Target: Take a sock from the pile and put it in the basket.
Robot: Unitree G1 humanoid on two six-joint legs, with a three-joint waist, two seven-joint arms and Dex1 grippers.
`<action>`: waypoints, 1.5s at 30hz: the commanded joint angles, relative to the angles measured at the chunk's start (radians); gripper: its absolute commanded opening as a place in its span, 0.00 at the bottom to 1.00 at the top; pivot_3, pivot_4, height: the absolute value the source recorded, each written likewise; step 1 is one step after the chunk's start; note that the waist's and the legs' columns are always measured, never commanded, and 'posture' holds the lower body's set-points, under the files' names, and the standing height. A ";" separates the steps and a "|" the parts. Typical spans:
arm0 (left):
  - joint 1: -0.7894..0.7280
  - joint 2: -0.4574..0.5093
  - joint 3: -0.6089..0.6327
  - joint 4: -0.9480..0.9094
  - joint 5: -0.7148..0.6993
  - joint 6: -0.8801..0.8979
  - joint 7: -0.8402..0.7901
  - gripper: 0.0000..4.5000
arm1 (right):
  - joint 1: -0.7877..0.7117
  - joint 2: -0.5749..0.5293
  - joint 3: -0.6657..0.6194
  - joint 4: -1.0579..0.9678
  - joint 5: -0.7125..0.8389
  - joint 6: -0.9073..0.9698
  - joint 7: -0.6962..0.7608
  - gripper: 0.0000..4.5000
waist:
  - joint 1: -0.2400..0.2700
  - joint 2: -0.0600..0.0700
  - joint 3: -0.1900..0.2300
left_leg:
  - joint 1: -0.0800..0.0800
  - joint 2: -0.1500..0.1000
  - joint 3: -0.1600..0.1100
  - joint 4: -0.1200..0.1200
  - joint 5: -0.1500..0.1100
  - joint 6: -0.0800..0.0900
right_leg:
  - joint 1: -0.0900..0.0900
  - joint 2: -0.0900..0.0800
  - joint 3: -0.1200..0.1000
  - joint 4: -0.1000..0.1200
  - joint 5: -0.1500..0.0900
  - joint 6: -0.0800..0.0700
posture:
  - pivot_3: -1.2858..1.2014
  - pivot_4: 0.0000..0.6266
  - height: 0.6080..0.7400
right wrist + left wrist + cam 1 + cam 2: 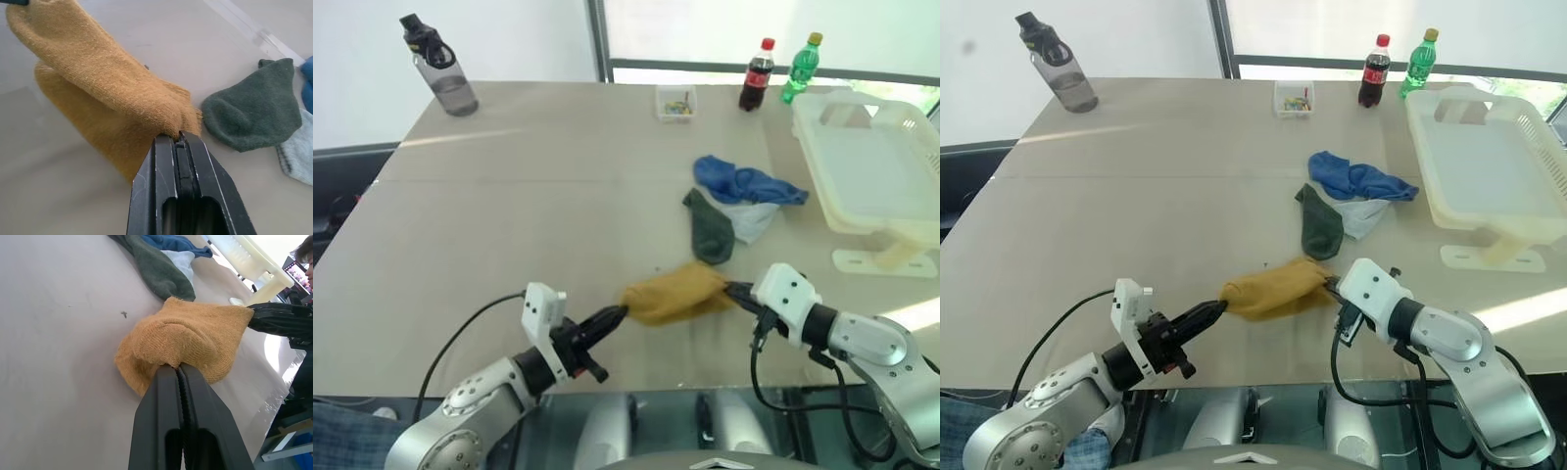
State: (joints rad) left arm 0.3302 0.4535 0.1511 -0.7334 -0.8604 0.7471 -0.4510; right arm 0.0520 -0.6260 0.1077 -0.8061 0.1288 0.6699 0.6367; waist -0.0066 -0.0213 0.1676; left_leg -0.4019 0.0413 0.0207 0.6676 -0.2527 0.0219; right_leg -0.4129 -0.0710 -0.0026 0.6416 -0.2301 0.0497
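Mustard sock [674, 296] held at both ends, near edge of table, apart from the pile.

Left gripper [621, 312] is clamped on the sock's left end, right gripper [732, 290] clamped on its right end; both pairs of black fingers are pressed together on the fabric, and the sock sags between them just over the table [529, 206]. The pile [736, 204] lies farther back and right: dark green sock [710, 227] nearest, pale white sock [751, 218] beside it, blue sock [744, 182] behind, touching one another. The basket [876, 171], cream-white with slotted sides, sits at the table's right edge, right of the pile, nothing seen inside. Along the far edge: grey water bottle [441, 69] far left, small clear box [675, 102] centre, cola bottle [757, 75] and green bottle [800, 69] beside the basket's far corner.
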 commanded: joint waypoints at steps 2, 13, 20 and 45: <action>-0.026 0.004 -0.037 0.005 0.028 -0.031 -0.012 0.01 | 0.006 -0.015 -0.022 -0.035 -0.008 -0.015 -0.024 0.00 | 0.001 0.000 0.000 | 0.000 0.000 0.000 0.000 0.000 0.000 | 0.000 0.000 0.000 0.000 0.000 0.000 | 0.52 0.24 1.00; -0.131 -0.007 -0.087 0.032 0.025 0.016 0.050 0.01 | 0.035 -0.036 -0.020 -0.047 -0.014 -0.007 -0.045 0.00 | 0.001 -0.001 0.001 | 0.000 0.000 0.000 0.000 0.000 0.000 | 0.000 0.000 0.000 0.000 0.000 0.001 | 0.52 0.24 1.00; -0.133 0.000 -0.082 0.004 0.004 0.044 0.073 0.01 | 0.051 -0.046 -0.010 -0.042 -0.002 -0.013 -0.037 0.00 | 0.001 -0.001 0.001 | 0.000 0.000 0.000 0.000 0.000 0.000 | 0.000 0.000 0.000 0.000 0.000 0.001 | 0.52 0.24 1.00; -0.076 0.040 -0.082 0.000 0.006 0.013 0.059 0.00 | 0.060 -0.043 -0.053 -0.014 0.085 -0.009 0.007 0.56 | 0.001 -0.002 0.001 | 0.000 0.000 -0.001 0.000 0.000 0.000 | 0.000 0.000 0.000 0.000 -0.001 0.001 | 0.52 0.24 1.00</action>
State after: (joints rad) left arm 0.2496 0.4862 0.0689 -0.6993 -0.8604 0.7842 -0.3754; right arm 0.1034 -0.6531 0.1090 -0.8028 0.1713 0.6568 0.6163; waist -0.0055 -0.0228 0.1689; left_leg -0.4021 0.0414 0.0200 0.6674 -0.2527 0.0219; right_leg -0.4130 -0.0710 -0.0029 0.6416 -0.2307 0.0508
